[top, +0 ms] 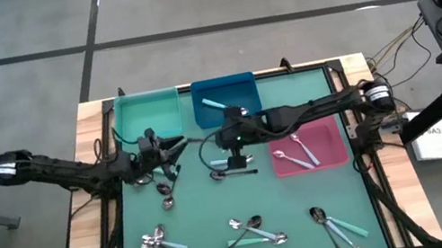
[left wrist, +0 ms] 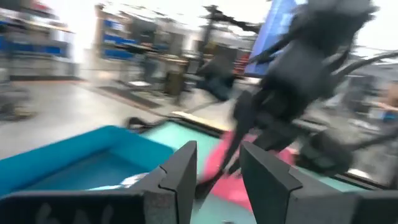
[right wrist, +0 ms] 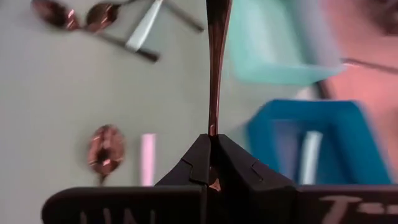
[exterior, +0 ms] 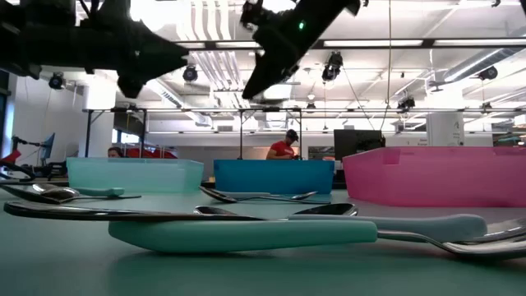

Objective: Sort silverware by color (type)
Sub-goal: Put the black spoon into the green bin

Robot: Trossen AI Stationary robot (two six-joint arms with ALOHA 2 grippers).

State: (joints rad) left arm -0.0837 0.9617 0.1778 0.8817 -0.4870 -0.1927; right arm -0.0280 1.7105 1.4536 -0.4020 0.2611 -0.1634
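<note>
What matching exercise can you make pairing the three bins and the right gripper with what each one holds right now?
Column one:
1. green bin
2. blue bin
3. pink bin
4. right gripper

Column two:
A. a dark spoon, clamped by its handle between shut fingers
B. shiny silver spoons
C. no spoon visible inside
D. one turquoise-handled spoon

Pairs: 1-C, 2-D, 3-B, 4-A
</note>
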